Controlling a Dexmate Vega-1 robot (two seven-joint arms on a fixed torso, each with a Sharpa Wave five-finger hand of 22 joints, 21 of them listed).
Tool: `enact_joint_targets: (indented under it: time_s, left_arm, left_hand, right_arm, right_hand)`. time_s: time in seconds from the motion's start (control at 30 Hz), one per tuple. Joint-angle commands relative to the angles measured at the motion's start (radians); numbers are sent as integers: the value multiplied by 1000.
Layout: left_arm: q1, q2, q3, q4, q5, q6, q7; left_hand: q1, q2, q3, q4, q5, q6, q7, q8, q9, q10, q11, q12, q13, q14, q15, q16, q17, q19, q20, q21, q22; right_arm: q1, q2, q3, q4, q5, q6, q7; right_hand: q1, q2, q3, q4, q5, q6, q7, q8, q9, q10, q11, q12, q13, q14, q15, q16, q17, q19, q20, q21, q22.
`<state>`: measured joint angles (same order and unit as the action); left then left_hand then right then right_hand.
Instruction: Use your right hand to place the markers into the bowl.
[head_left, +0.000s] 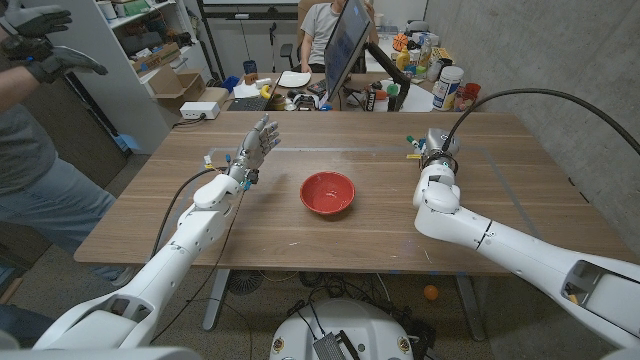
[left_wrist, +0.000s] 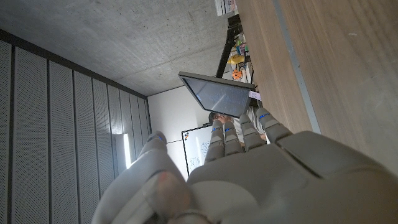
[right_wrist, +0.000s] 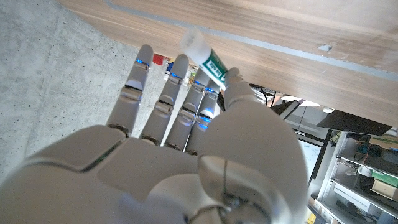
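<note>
The two white arms come in from the bottom corners of the head view over a brown wooden counter (head_left: 300, 235). A red bowl (head_left: 327, 192) sits at the middle of the frame. Beyond the counter's far edge, at the upper centre, stand a cluttered desk with a monitor (head_left: 345, 45) and a seated person (head_left: 320, 30); another person's gloved hand (head_left: 40, 50) shows at the upper left, and a concrete wall runs along the right.

The right robot hand (head_left: 432, 155) is right of centre near the far edge. In the right wrist view a green-and-white marker (right_wrist: 208, 57) lies against its fingertips (right_wrist: 230, 78), seemingly pinched there, though the grip is partly hidden. The marker is well apart from the bowl.

The left robot hand (head_left: 255, 148), upper left of the bowl, stands raised with fingers spread, holding nothing.
</note>
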<state>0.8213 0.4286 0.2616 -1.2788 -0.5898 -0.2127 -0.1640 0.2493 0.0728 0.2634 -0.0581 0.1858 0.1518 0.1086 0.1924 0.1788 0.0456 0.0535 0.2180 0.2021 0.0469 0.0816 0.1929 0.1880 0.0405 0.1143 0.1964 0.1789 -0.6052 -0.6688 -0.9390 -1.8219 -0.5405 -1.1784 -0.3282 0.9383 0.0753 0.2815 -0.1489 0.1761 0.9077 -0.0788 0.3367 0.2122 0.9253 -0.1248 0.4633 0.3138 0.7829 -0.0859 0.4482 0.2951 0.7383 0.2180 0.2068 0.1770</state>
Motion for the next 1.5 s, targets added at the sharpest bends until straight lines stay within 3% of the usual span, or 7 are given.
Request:
enact_joint_targets:
  time_s: [0.03,0.3,1.13,1.5]
  left_arm:
    - [-7,3,3,6,-6,1,-15]
    - [-12,1,7,9,-3,-4,-20]
    - [2,4,8,-11,-7,-10,-15]
    - [2,6,9,-14,-3,-15,-11]
  left_hand:
    - [1,6,0,-6,3,0,-4,-2,3,2,-2,0,4,-2,-2,2,3,-6,1,4,3]
    - [4,9,2,-7,3,-1,-3,-2,3,1,-1,-1,4,-3,0,1,3,-7,1,4,3]
    - [8,12,5,-12,1,-1,-2,-2,3,2,0,-1,4,-4,0,1,3,-8,-3,4,3]
    - [9,12,6,-14,1,-1,-2,-2,3,1,0,-1,4,-4,-1,1,3,-8,-2,4,3]
  right_arm:
    - [-39,-50,-16,-144,-48,-53,18]
    - [-33,-84,-75,-215,-113,-89,50]
    - [-164,-162,-24,-409,-198,17,99]
    - [-213,-149,2,-425,-251,113,141]
  right_hand:
    - [12,6,3,-3,3,65,-55,3,8,1,-8,3,7,-8,5,4,5,-7,-3,-2,1]
    - [14,6,5,-3,4,67,-54,2,9,10,-5,8,11,7,1,7,6,6,-11,3,1]
    - [17,8,7,-3,5,74,-52,2,11,17,-5,13,16,16,-3,8,11,6,-11,1,1]
    - [18,9,8,-2,6,77,-53,2,11,17,-6,13,17,15,-4,7,13,4,-10,-1,1]
